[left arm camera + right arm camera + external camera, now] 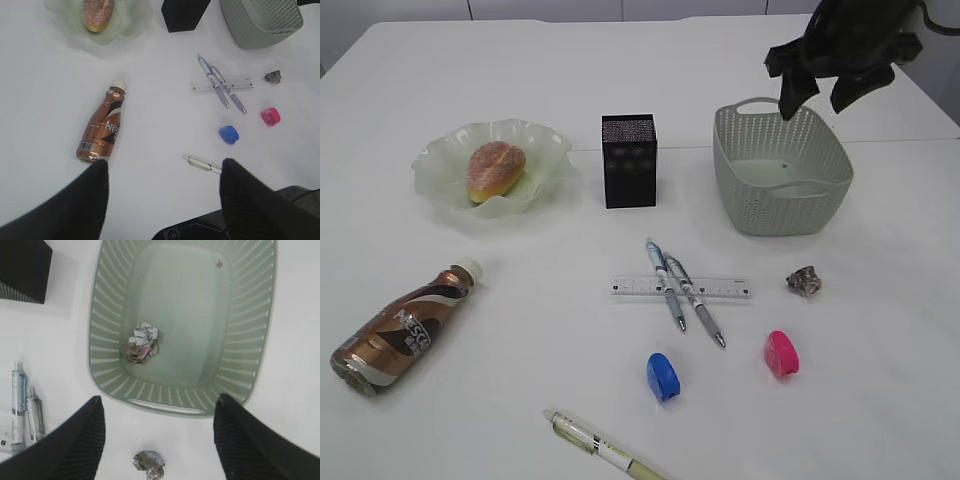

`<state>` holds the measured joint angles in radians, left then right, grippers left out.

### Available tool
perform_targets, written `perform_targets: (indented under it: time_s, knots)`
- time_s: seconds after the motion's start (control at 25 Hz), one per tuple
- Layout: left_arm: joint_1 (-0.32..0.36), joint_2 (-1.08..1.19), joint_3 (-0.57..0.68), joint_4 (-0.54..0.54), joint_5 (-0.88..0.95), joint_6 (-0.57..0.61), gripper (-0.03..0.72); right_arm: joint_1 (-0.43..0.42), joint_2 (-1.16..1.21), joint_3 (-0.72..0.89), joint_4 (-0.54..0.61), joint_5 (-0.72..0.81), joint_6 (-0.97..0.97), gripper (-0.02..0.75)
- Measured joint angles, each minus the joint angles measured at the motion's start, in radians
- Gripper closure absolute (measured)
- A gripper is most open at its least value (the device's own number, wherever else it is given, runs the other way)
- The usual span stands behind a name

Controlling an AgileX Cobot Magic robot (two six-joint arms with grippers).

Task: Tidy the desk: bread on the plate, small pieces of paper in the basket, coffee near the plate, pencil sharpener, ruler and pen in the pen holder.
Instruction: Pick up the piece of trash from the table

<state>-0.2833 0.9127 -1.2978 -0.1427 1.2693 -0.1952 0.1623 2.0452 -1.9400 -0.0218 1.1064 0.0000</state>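
The bread (496,170) lies on the pale green plate (440,180). The coffee bottle (405,327) lies on its side at the front left. The black pen holder (628,160) stands in the middle. A ruler (720,289) lies under two pens (665,283); a third pen (605,448) lies at the front. A blue sharpener (662,376) and a pink sharpener (781,353) lie nearby. One crumpled paper (144,343) lies in the green basket (750,205); another (804,281) lies in front of it. My right gripper (820,95) hangs open above the basket. My left gripper (162,172) is open and empty.
The white table runs on to the back, where a seam (900,140) crosses it. The basket's handle slot (162,406) faces the loose paper (148,462). The coffee bottle also shows in the left wrist view (102,126).
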Motion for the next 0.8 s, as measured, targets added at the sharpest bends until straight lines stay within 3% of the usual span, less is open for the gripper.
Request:
perform_targets:
  time_s: [0.28, 0.4, 0.64, 0.8]
  knots:
    - [0.0, 0.0, 0.0, 0.0, 0.0, -0.002, 0.183, 0.0, -0.129, 0.077, 0.022, -0.094, 0.0, 0.24]
    - [0.0, 0.0, 0.0, 0.0, 0.0, -0.002, 0.183, 0.0, -0.237, 0.243, 0.022, -0.226, 0.0, 0.244]
    - [0.0, 0.0, 0.0, 0.0, 0.0, -0.002, 0.183, 0.0, -0.487, 0.727, 0.033, -0.648, 0.0, 0.244]
    - [0.0, 0.0, 0.0, 0.0, 0.0, -0.002, 0.183, 0.0, -0.546, 0.934, 0.033, -0.771, 0.0, 0.245]
